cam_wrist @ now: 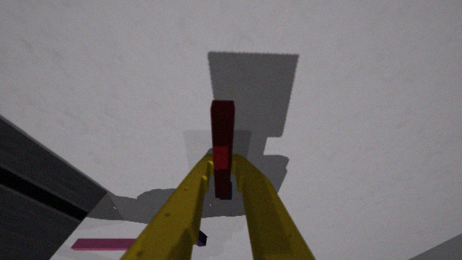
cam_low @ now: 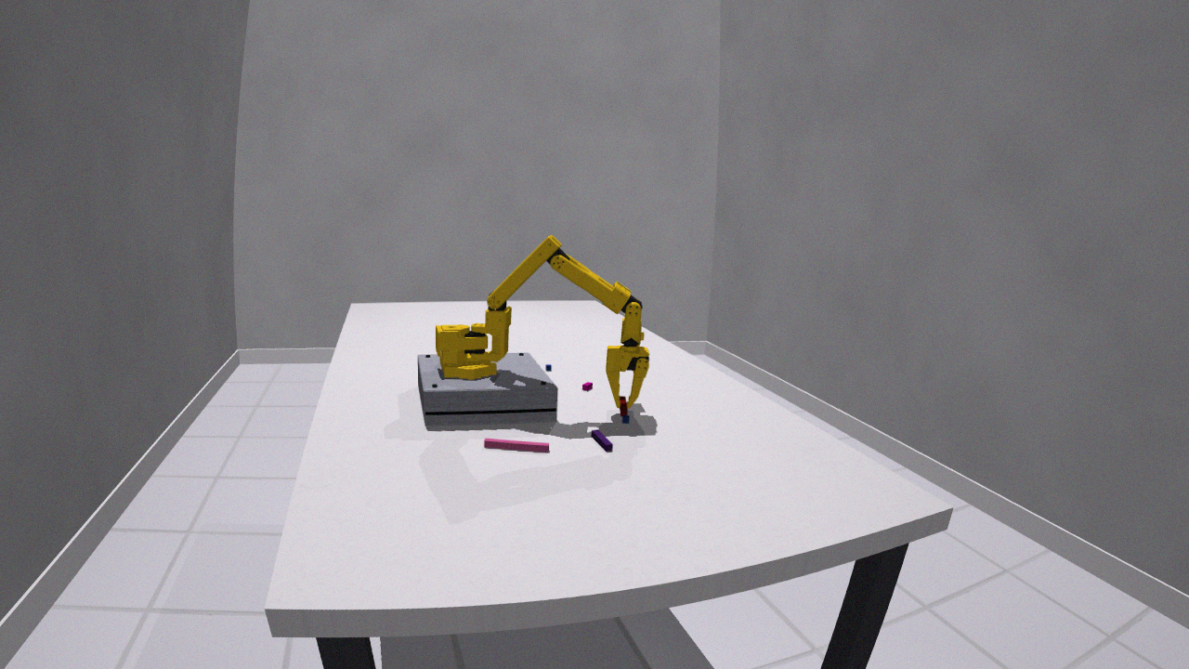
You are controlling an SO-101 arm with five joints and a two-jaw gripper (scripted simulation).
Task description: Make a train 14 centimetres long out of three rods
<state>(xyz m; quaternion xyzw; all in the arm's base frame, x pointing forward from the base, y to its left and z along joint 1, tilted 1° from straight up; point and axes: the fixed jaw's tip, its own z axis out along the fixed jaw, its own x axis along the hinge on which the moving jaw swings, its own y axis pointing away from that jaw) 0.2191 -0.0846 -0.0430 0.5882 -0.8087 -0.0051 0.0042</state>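
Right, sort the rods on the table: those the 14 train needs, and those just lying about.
Needed (7 + 6 + 1): red rod, held in the gripper; purple rod; probably the blue rod under the gripper.

Lying about: pink rod; magenta rod; second blue rod by the base.

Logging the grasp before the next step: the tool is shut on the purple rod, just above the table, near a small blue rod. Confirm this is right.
Wrong on one count: the tool is shut on the red rod, not the purple one. The wrist view shows red between the fingers; the purple rod lies flat on the table. The rest stands, blue rod included.
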